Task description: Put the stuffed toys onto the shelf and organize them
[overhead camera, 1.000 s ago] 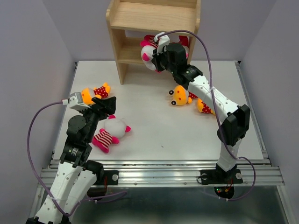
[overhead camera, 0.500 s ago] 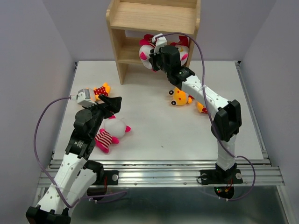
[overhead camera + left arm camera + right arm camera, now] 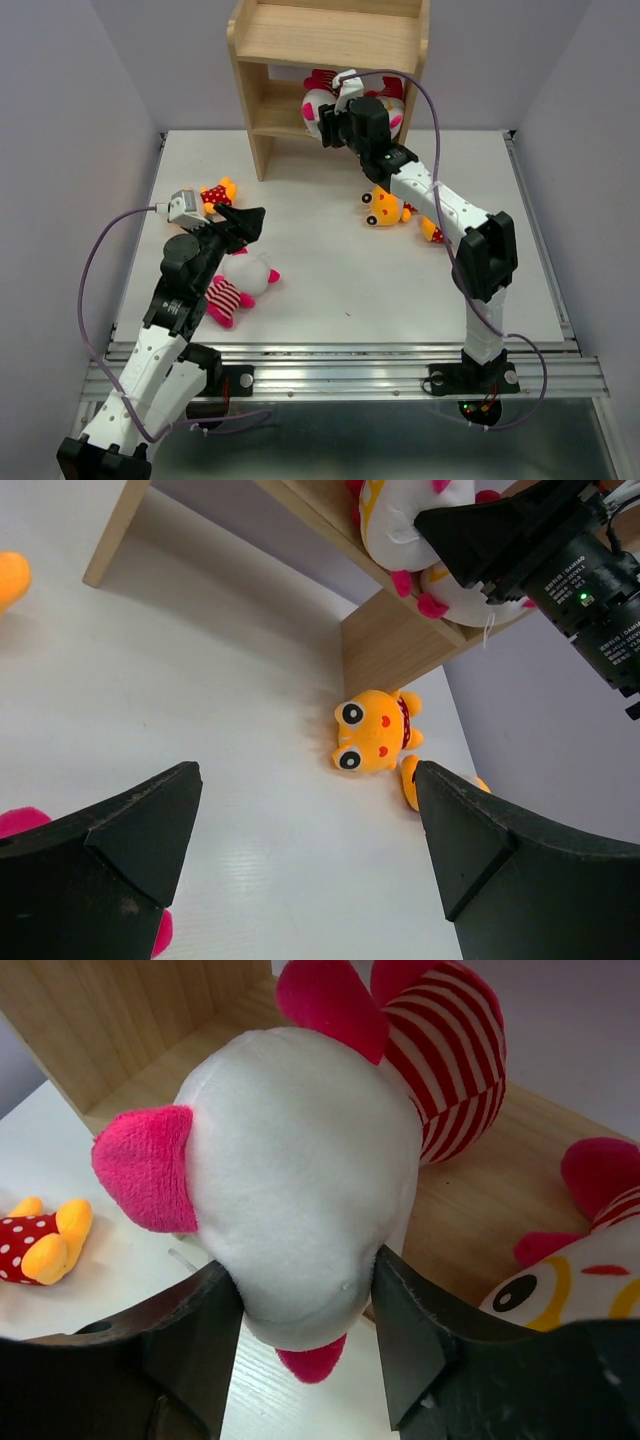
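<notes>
From the top, my right tool [image 3: 328, 118] is letting go of a white toy [image 3: 314, 103] at the middle board of the shelf [image 3: 330, 35]. I think it is there to set the toy down. My left tool [image 3: 243, 217] hangs open with nothing in it above the bench [image 3: 330, 280], near a loose white toy [image 3: 243, 277], maybe the next one. My left wrist view shows a yellow toy [image 3: 372, 730] lying by the shelf foot. Only my right wrist view shows the fingers [image 3: 180, 1350] letting go of the white head, with a striped neighbour [image 3: 585, 1285] beside it.
</notes>
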`<state>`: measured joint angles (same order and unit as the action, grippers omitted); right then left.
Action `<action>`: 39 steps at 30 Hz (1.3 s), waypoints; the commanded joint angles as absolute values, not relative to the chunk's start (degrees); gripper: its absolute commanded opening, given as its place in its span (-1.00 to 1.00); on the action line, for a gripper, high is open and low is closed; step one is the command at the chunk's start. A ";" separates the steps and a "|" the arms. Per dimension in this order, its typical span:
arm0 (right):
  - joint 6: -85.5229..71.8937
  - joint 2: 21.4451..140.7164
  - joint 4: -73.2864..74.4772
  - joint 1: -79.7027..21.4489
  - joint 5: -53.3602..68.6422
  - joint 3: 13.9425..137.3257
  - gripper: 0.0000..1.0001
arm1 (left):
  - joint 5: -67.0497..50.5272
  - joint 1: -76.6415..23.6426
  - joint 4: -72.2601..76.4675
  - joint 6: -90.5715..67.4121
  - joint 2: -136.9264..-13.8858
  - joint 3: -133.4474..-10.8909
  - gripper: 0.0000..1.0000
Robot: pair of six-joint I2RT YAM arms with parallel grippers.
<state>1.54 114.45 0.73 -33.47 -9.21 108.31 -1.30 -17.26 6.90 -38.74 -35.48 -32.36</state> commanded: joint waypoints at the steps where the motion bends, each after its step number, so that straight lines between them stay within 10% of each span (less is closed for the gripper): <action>1: 1.84 110.66 -4.39 -32.87 -9.58 107.05 0.16 | -2.90 -17.32 10.90 -39.02 -36.03 -32.61 0.97; 27: 8.52 94.67 -6.25 -32.87 12.20 94.58 0.96 | -6.77 -17.75 16.34 -35.16 -51.31 -40.69 0.97; 39: 5.89 82.80 -1.94 -24.79 20.48 90.70 1.00 | -9.84 -21.36 21.53 -32.52 -67.50 -52.03 0.97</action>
